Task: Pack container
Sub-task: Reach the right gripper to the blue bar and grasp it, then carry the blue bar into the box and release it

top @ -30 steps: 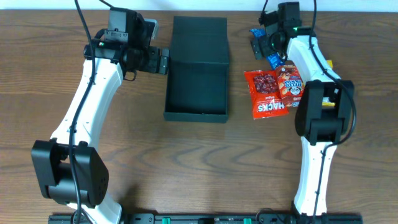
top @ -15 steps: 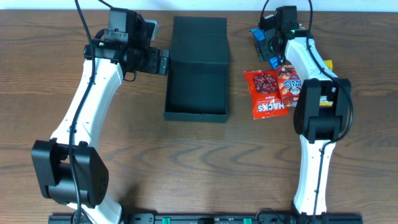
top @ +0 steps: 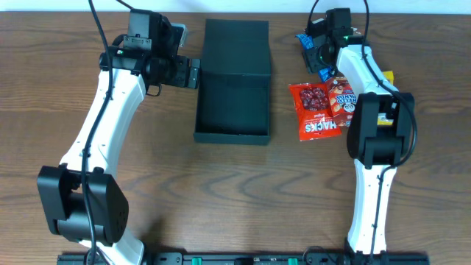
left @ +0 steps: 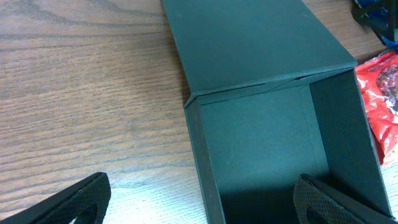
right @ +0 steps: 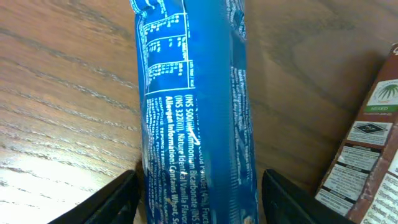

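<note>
Snack packets [top: 318,110] on wooden table [top: 235,191]

Your inventory, by arm:

- Left arm [top: 110,110]: white moulded link shells, black joint housings, a thin black cable [top: 96,29] trailing back from the wrist, and a small green light behind the fingers.
- Left gripper [top: 193,72]: black block. Its two fingers [left: 74,202] are matte black with a fine grainy texture and rounded edges.
- Right arm [top: 372,199]: same white shells, with a bulky black elbow housing [top: 379,136] and a looped black cable.
- Right gripper [top: 313,50]: black body and black fingers [right: 121,199].
</note>
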Action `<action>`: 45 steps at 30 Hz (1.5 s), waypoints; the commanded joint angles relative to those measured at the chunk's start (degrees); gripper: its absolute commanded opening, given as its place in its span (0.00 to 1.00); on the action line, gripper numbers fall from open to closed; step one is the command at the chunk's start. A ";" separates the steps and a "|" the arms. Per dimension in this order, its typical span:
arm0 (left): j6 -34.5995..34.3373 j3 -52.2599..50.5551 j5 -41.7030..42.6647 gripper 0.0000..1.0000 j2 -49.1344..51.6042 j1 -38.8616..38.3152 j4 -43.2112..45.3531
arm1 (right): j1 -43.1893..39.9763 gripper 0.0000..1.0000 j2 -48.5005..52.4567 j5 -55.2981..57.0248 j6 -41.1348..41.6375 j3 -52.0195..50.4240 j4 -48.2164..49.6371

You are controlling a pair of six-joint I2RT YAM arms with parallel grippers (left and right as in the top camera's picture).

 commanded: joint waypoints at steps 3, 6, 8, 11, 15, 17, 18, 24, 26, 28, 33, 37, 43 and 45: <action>0.20 0.44 0.35 0.95 0.79 0.17 -0.17 | 0.37 0.59 1.57 0.07 1.66 1.07 0.02; 0.20 0.44 0.35 0.95 0.79 0.17 -0.20 | 0.37 0.56 1.57 0.07 3.32 1.07 0.17; 0.20 0.44 0.35 0.95 0.79 0.17 -0.22 | 0.39 0.53 1.57 0.07 4.09 1.07 0.26; 0.20 0.44 0.35 0.95 0.79 0.17 -0.24 | 0.39 0.51 1.57 0.07 4.09 1.07 0.26; 0.20 0.44 0.35 0.95 0.79 0.17 -0.24 | 0.39 0.49 1.57 0.07 4.09 1.07 0.24; 0.17 0.44 0.35 0.95 0.79 0.17 -0.26 | 0.39 0.48 1.55 0.07 4.11 1.07 0.20; 0.17 0.44 0.37 0.95 0.79 0.17 -0.31 | 0.39 0.47 1.55 0.04 4.15 1.07 0.20; 0.17 0.44 0.37 0.95 0.79 0.17 -0.39 | 0.39 0.38 1.55 0.04 6.03 1.11 0.39; 0.17 0.44 0.37 0.95 0.79 0.17 -0.39 | 0.57 0.36 1.44 0.04 6.05 1.20 0.37; 0.17 0.44 0.37 0.95 0.79 0.17 -0.39 | 0.85 0.34 0.92 0.02 6.05 1.27 0.37; 0.20 0.44 0.31 0.95 0.79 0.17 -0.37 | 2.45 0.33 -2.08 0.04 6.01 3.39 0.13; 0.20 0.46 -0.59 0.95 0.79 0.59 -0.39 | 3.98 0.32 -6.34 -1.99 5.40 6.23 -3.41; 0.22 0.46 -2.01 0.95 0.72 6.12 -1.73 | 7.19 0.31 -15.34 -7.96 -0.72 6.95 -14.01; 0.22 0.46 -1.99 0.95 0.72 9.11 -2.47 | 9.03 0.30 -18.45 -9.40 -3.19 6.95 -18.14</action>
